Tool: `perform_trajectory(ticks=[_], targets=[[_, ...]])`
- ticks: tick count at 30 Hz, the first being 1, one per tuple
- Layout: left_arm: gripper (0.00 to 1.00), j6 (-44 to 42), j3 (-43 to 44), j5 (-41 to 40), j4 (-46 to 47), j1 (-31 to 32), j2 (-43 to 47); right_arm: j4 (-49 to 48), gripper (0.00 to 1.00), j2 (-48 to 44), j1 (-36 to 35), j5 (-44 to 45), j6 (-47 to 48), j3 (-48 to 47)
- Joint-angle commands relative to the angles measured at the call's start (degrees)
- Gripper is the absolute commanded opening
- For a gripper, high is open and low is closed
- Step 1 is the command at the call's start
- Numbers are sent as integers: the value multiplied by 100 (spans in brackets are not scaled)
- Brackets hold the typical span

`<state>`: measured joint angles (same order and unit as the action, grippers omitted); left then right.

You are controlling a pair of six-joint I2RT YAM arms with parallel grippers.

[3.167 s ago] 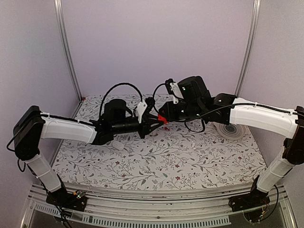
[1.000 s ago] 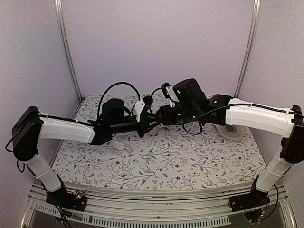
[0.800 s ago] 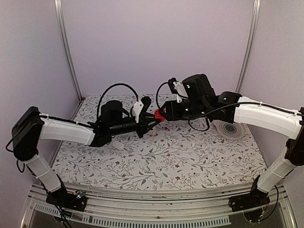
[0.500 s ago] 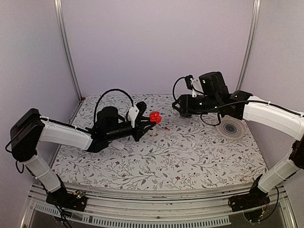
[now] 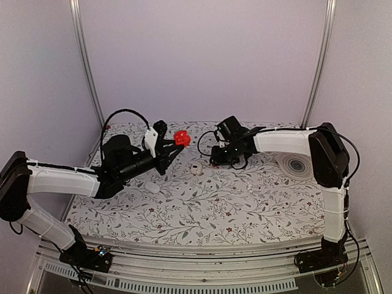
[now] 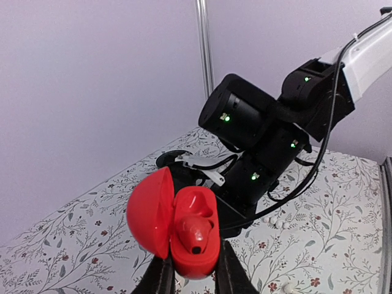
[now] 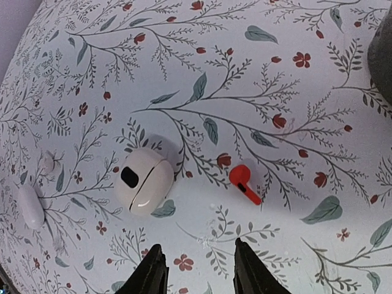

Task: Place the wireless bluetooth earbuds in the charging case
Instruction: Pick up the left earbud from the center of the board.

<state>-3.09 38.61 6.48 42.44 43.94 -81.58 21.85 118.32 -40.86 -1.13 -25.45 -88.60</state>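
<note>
Gripping the red charging case (image 6: pixel 195 257) at its lower end, the left gripper (image 6: pixel 195 278) is holding it up in the air above the back left part of the flowered table (image 5: pixel 245 208), its two fingers clamped on either side of the shell. The case is standing open, with its rounded lid (image 6: pixel 149 211) swung out to the left in the left wrist view. One red earbud (image 6: pixel 195 231) is sitting in the nearer hollow, and the hollow above it is showing bare red plastic. Behind the case, the black wrist of the right arm (image 6: pixel 263 135) is reaching down toward the cloth.

The right gripper (image 7: pixel 197 272) is hanging low over the table with its fingers parted and nothing between them. Just ahead of them in the right wrist view, a second red earbud (image 7: pixel 244 182) is lying loose on the cloth, touching nothing. A cream-white case (image 7: pixel 145 180) is lying beside it, a little to its left and apart from it, with a dark patch facing up. Farther left, a smooth white oval piece (image 7: pixel 30 207) is lying near a smaller white bit (image 7: pixel 49 161); these may be white earbuds, but they are too small to tell. From above, the cream-white case is sitting between the two grippers, nearer the right one, and a grey ringed disc (image 5: pixel 298 165) is lying at the right side of the table.
</note>
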Motion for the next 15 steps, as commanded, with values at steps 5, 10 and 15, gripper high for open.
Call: perform_trajectory(ticks=[5,10,15], targets=[[0,54,-118,-28,-112,-122,239,245,44,1077,98,375,323,-1186],[0,83,-86,46,-130,-146,249,364,48,1494,285,222,486,-1558],[0,124,-80,88,-130,-149,228,656,41,1933,292,272,781,-1927]])
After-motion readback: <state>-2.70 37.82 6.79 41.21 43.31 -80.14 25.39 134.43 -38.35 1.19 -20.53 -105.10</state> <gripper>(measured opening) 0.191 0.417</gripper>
